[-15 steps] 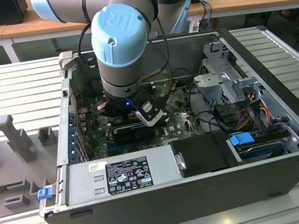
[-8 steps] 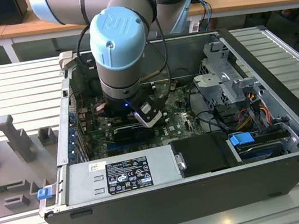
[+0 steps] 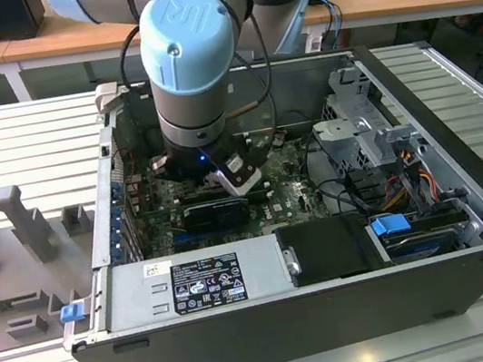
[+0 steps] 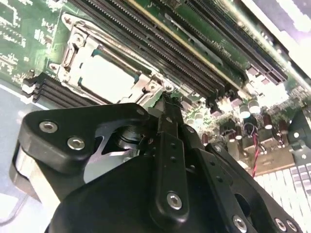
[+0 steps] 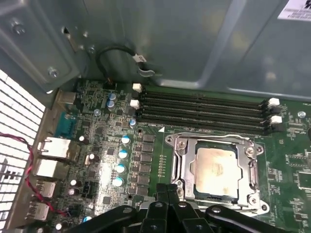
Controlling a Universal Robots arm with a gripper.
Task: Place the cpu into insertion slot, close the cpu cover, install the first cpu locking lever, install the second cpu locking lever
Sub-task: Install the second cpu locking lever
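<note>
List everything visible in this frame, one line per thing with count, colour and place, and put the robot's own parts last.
computer case: one, dark grey, open, lying on the ribbed metal table.
motherboard: one, green, on the case floor.
cpu: one, pale silvery-beige, seated in the insertion slot.
cpu cover: one, metal frame, lying down around the cpu.
memory slots: more than four, black, in two banks, one on each side of the socket.
power supply: one, grey, along the case's near wall.
arm: one, grey with a blue cap, reaching into the case.
hand: one, black, fingers together, tips at the socket's edge.
</note>
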